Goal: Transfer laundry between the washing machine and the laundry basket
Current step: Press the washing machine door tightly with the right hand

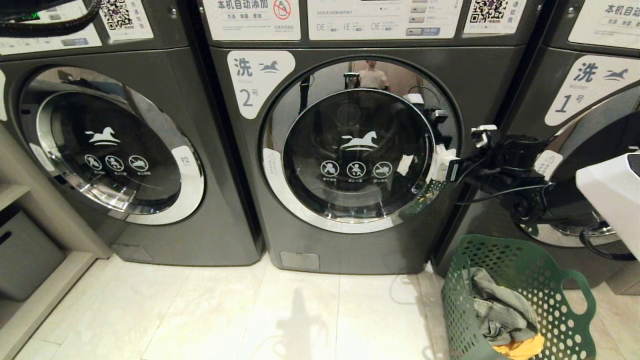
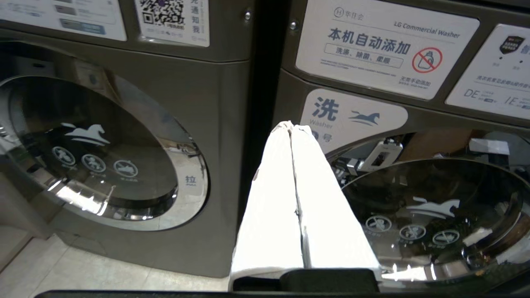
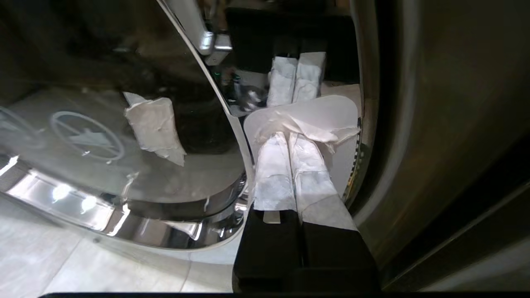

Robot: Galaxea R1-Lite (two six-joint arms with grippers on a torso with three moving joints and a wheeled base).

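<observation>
A: What sits nearest you?

B: Down at your right, the laundry basket (image 1: 560,310) stands on the pale tiled floor (image 1: 250,320). Inside you can see the dark grey garment (image 1: 500,310) on top, with the orange-yellow garment (image 1: 522,347) peeking out under it. I can't see a red-pink one.

A: And the arms?

B: Your right gripper (image 1: 445,165) reaches across to the right edge of the round chrome-rimmed door (image 1: 357,145), its white-wrapped fingers (image 3: 285,165) pressed together, tips against the white tab (image 3: 327,109) on the door rim. Your left gripper (image 2: 292,126) is held up before the washers, pinched closed on nothing.

A: Farther back?

B: The washing machine (image 1: 360,150) marked 2 has its door closed. A like washer (image 1: 125,145) stands to its left, and the one labelled 1 (image 1: 590,100) to its right.
</observation>
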